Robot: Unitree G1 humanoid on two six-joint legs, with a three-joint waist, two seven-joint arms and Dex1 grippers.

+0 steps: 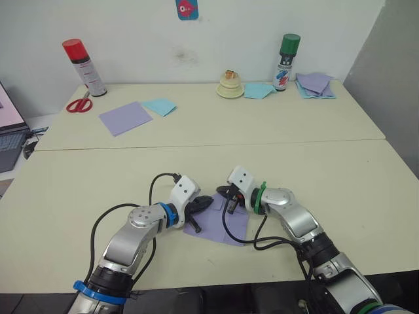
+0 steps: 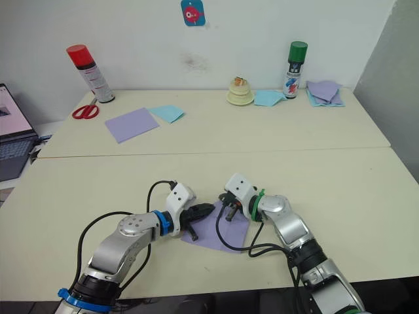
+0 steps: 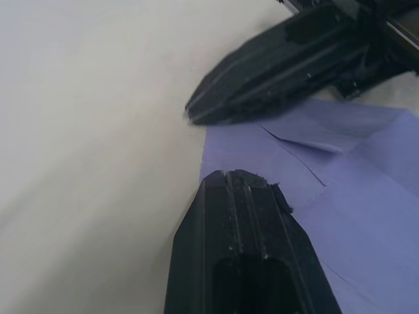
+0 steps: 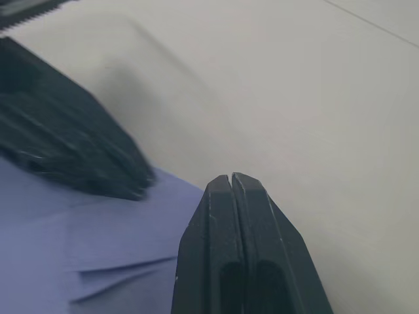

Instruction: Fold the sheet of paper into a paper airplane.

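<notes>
The sheet of paper [image 1: 219, 226] lay flat on the near part of the pale table [image 1: 340, 183], right in front of the robot, between its two arms. It was purple and had fold lines, and one edge had a small flap folded over. The left gripper [image 1: 201, 203] rested on the left side of the sheet, with its black tips over the top edge. In the left wrist view its two fingers [image 3: 242, 242] looked pressed close together, with no gap between them. The right gripper [image 1: 227, 192] sat at the far edge of the sheet, just beside the left one, and the two almost touched. Its two fingers [image 4: 236, 248] were pressed tight together with nothing between them, and their tip sat at the paper's edge. Far back on the table stood a red-capped spray can [image 1: 84, 67] with red scissors [image 1: 79, 104] near it. Close by lay a smooth purple square [image 1: 126, 118] and a light-blue sheet [image 1: 160, 106] just beside it. On the far right stood a green-capped spray can [image 1: 286, 62], a small cream dish [image 1: 230, 85], another blue sheet [image 1: 258, 90] and a pile of purple papers [image 1: 315, 84]. A laptop [image 1: 9, 134] sat at the left edge.
</notes>
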